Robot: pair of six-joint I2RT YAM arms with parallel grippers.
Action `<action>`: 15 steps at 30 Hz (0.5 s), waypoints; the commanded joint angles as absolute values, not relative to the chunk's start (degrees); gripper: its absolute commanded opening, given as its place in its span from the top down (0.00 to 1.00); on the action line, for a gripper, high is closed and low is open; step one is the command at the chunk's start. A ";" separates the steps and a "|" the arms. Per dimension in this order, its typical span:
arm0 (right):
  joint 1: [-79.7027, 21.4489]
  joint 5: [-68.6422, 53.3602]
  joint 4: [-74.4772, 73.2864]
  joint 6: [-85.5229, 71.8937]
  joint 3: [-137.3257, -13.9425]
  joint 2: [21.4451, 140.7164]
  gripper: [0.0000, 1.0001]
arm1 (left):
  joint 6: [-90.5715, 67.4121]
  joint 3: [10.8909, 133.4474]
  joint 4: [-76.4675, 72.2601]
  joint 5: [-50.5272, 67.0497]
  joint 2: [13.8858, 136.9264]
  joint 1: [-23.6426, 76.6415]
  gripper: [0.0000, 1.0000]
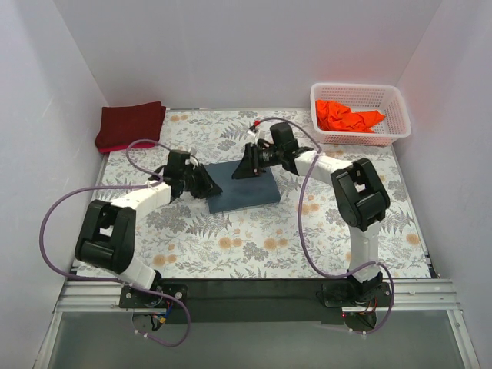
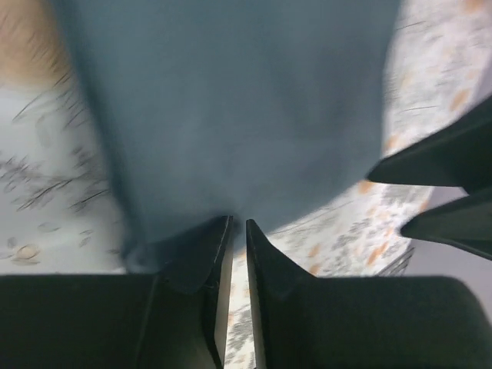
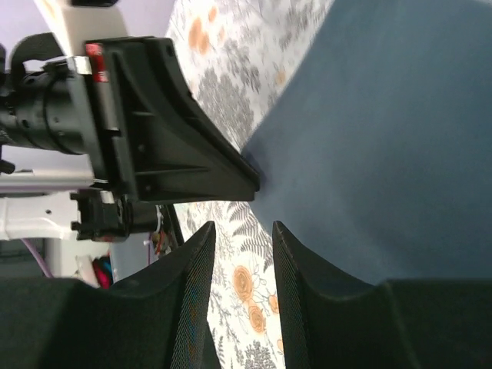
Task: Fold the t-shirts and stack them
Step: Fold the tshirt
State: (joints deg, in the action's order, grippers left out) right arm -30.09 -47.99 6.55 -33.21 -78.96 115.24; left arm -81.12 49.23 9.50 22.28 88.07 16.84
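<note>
The slate blue-grey t-shirt (image 1: 244,187) lies folded into a flat rectangle mid-table. My left gripper (image 1: 206,184) is at its left edge, jaws almost together; in the left wrist view (image 2: 238,224) only tablecloth shows in the thin gap, and the tips are above the shirt's edge (image 2: 231,115). My right gripper (image 1: 250,166) is above the middle of the shirt, open, with tablecloth in view between its fingers (image 3: 242,227) and the shirt (image 3: 384,138) beside them. The dark maroon t-shirt (image 1: 129,125) lies folded at the back left. The bright orange t-shirt (image 1: 347,117) lies crumpled in the basket.
A white lattice basket (image 1: 392,137) stands at the back right. A floral tablecloth (image 1: 254,238) covers the table. White walls close in the left, back and right sides. The two grippers are close together over the shirt.
</note>
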 commanded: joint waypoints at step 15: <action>-27.25 -49.21 12.13 -34.18 -75.15 123.15 0.61 | -85.79 38.23 5.17 21.71 92.65 12.83 0.98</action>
State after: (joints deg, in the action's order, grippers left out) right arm -28.51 -52.18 13.56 -35.81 -76.31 127.74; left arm -88.88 40.12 -2.04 28.67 96.55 13.21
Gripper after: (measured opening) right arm 0.383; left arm 0.019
